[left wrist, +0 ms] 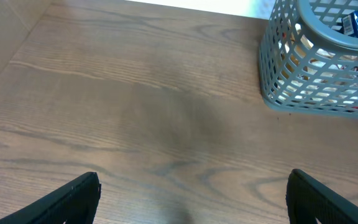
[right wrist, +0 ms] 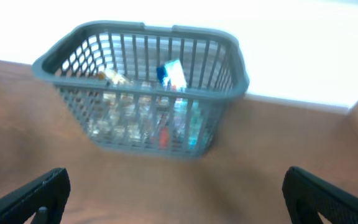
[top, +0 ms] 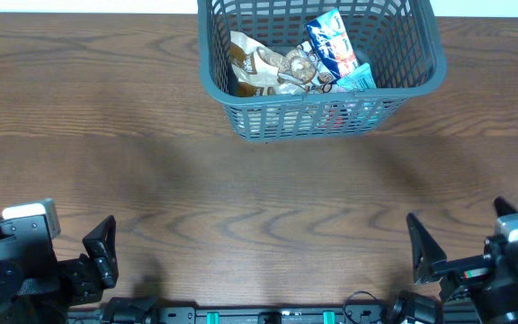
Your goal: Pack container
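Note:
The container (top: 241, 108) is a dark grey lattice basket at the far middle of the wooden table. It holds several snack packets: a blue one (top: 331, 43), a teal one (top: 358, 79) and brownish ones (top: 259, 65). The container also shows in the left wrist view (left wrist: 316, 68) at the upper right and in the right wrist view (right wrist: 142, 99), blurred. My left gripper (left wrist: 191, 196) is open and empty over bare wood at the near left; it also shows in the overhead view (top: 102, 252). My right gripper (right wrist: 176, 196) is open and empty at the near right; the overhead view shows it too (top: 425, 247).
The wooden table (top: 241, 198) stretches between the grippers and the container. A white wall or surface lies beyond the table's far edge (right wrist: 303, 56).

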Action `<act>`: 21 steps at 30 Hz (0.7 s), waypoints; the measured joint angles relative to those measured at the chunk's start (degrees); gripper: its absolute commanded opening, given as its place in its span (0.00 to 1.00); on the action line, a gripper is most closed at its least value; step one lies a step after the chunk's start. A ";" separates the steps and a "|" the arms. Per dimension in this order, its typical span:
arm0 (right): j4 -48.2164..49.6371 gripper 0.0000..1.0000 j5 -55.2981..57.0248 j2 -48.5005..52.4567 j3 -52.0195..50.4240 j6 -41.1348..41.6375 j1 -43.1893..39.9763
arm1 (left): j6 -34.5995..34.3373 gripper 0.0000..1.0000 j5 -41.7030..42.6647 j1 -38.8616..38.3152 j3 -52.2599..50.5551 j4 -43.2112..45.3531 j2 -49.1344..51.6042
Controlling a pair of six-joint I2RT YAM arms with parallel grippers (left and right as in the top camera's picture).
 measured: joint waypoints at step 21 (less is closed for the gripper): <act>56.11 0.99 3.67 -21.27 -52.54 -10.01 12.70 | 0.00 0.84 -0.02 0.00 0.00 0.02 -0.04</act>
